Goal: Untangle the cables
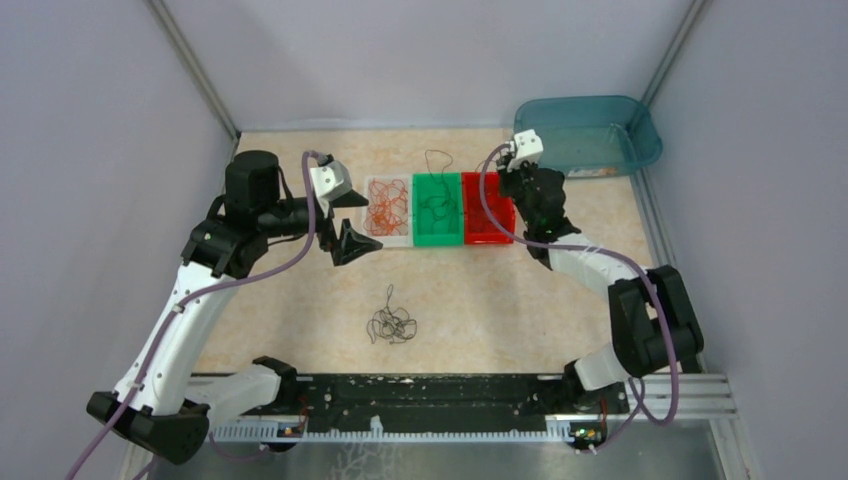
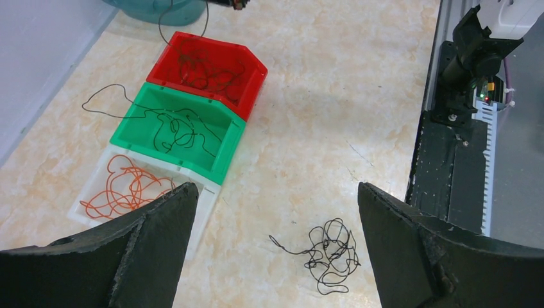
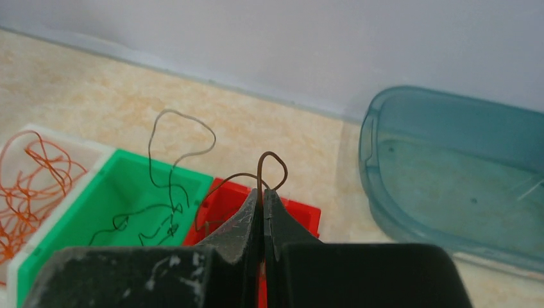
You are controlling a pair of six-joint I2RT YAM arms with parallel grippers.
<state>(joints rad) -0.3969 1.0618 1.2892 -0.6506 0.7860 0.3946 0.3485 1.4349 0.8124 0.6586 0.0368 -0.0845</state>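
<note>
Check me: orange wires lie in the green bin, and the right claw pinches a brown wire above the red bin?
Wrong bin: the orange wires lie in the white bin, as the left wrist view shows. The right claw does pinch a brown wire above the red bin.

Nothing legible turns up in any of the three views. No lettering, label, brand or number reads on the red bin (image 2: 249, 95), the green bin (image 2: 226, 153), the white bin (image 2: 204, 208) or the teal tub (image 3: 449, 119).
</note>
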